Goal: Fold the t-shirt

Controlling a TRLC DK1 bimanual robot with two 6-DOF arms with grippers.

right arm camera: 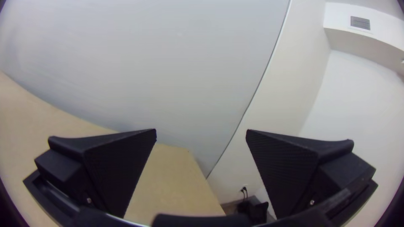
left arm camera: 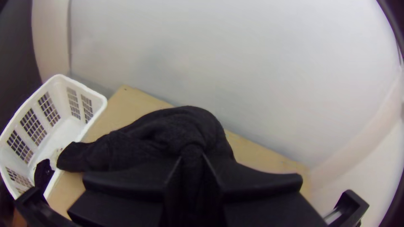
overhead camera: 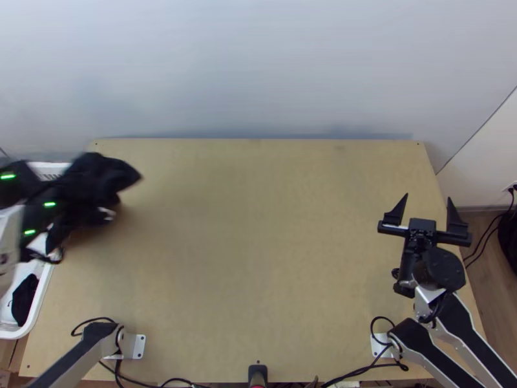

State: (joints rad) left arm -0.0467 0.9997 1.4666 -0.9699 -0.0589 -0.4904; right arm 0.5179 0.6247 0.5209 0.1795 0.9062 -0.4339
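1. At the near edge of the worktop (overhead camera: 258, 258), the two arms' bases stand well apart.
2. The white basket (overhead camera: 11, 334) sits along the left side, a piece of black cloth (overhead camera: 26, 301) lying in it.
3. The right pincer (overhead camera: 427, 196) is over the worktop's right side, its fingers spread wide with nothing between them (a clean, broad gap).
4. Over the far left, the left pincer (overhead camera: 64, 200) has its fingers nearly together, pinching a fold of the shirt; which part of it, I cannot tell.
5. The shirt (left arm camera: 168, 130), black, is gathered in a bunch at that pincer, above the worktop's far left corner and near the basket (blurred in the top view).
6. Beyond the far edge rises a pale wall (overhead camera: 258, 71).
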